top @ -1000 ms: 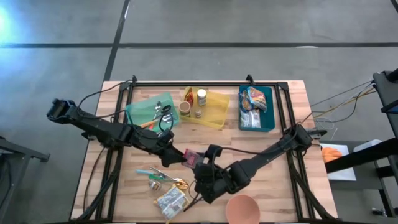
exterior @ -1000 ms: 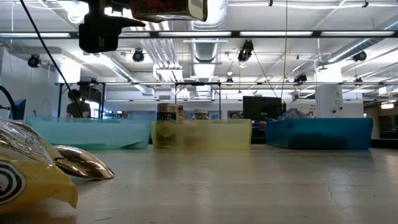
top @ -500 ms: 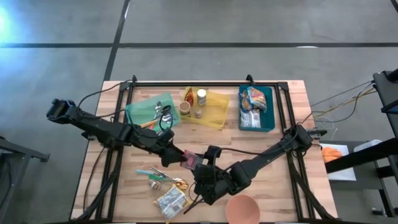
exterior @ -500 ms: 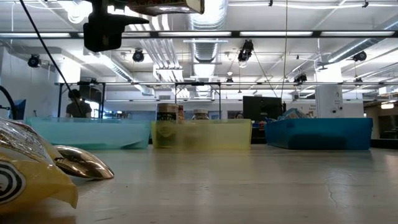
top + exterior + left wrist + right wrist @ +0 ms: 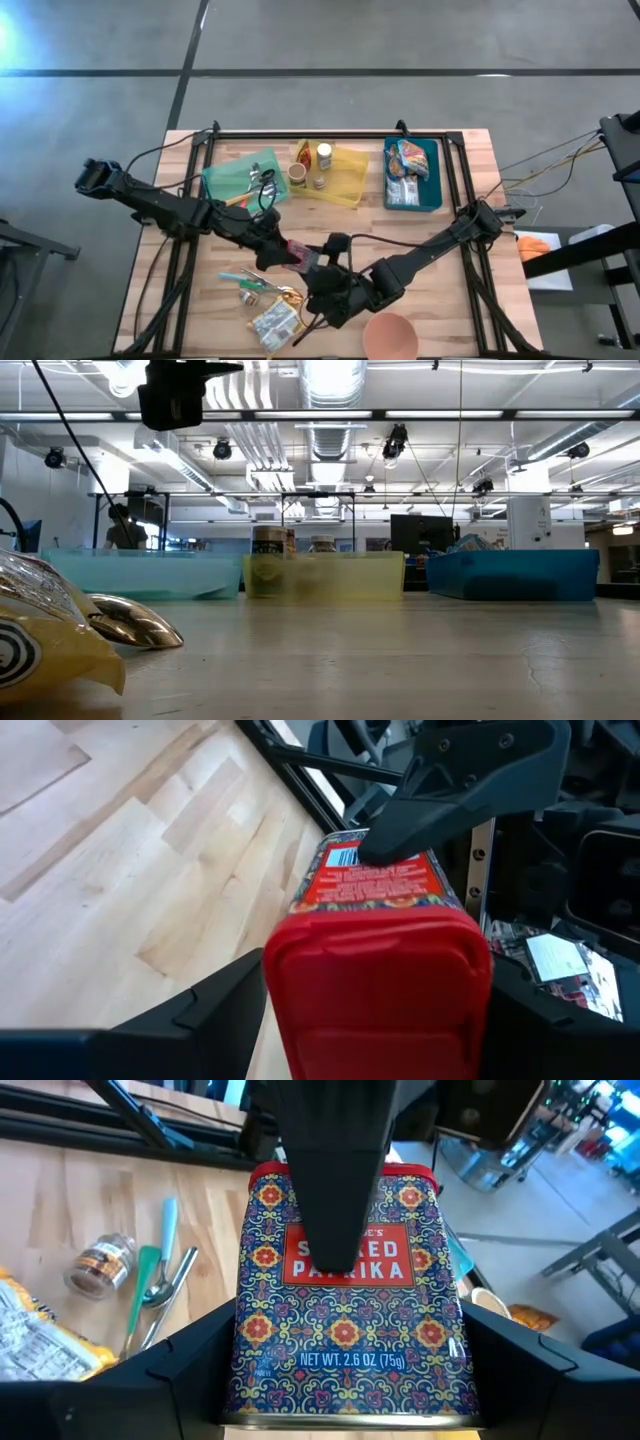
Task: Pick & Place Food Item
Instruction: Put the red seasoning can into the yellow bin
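I have both end effectors on the one thing that matters, a paprika tin (image 5: 345,1305) held in the air just below the centre of the high view, above the table (image 5: 440,290). My left end effector (image 5: 375,1010) clamps it at the red-capped end, the fingers spread wide against its broad printed faces; my right end effector (image 5: 345,1380) grips the other end across the side panels, equally spread to the tin's width. I judge the tin stiff and light, a thin metal box with smooth lacquered sides that will slide if pinched weakly, and whose flat walls could dent under a hard squeeze. The best hold, I think, is across the flat faces near the middle, not on the red cap, which may pop loose. Nearest the front edge, at the bottom of the high view, I count one pink bowl (image 5: 390,338), one crinkled packet (image 5: 273,322) and a small cluster of utensils and a little jar (image 5: 262,287), too tangled to number. Farther back, along the top of the table, stand three bins: one green tray (image 5: 222,178), one yellow tray (image 5: 348,180) holding about three small jars, and one blue bin (image 5: 432,185) with a few packets.
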